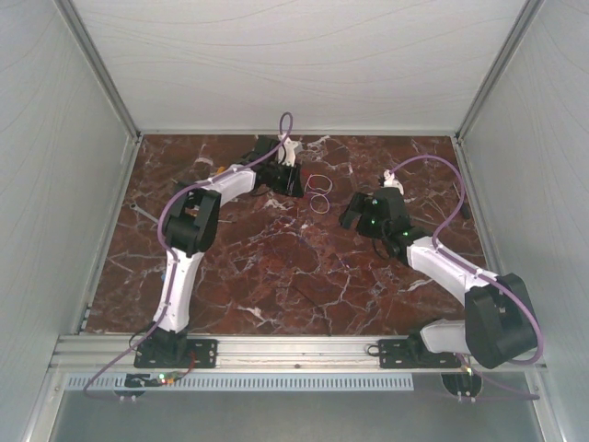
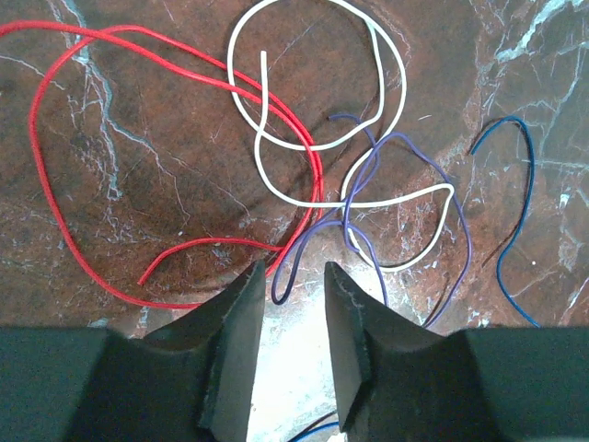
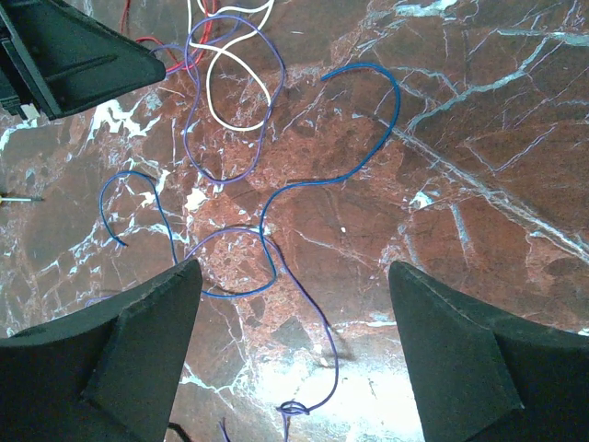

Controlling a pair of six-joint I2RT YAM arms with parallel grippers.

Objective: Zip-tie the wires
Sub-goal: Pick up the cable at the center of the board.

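Closest to the arm bases, the right gripper (image 3: 294, 276) hangs low over the red-veined marble table (image 1: 276, 285). Its jaws are spread wide and hold nothing. A thin blue strand (image 3: 264, 226) lies on the stone in the gap between them, touching neither finger as far as I can see. A little farther out, the wires (image 1: 319, 193) lie loose on the table between the two grippers. They form a small flat tangle of loops: a red strand (image 2: 32, 166) sweeps out wide to one side, a white strand (image 2: 308, 147) curls in rings at the middle, and a purple strand (image 2: 276, 285) threads through them. Farthest from the bases, the left gripper (image 2: 294, 272) sits down at the edge of that tangle. Its jaws are drawn in to a narrow gap but are not closed. The end loop of the purple strand lies right at the mouth of the gap, and nothing is pinched.
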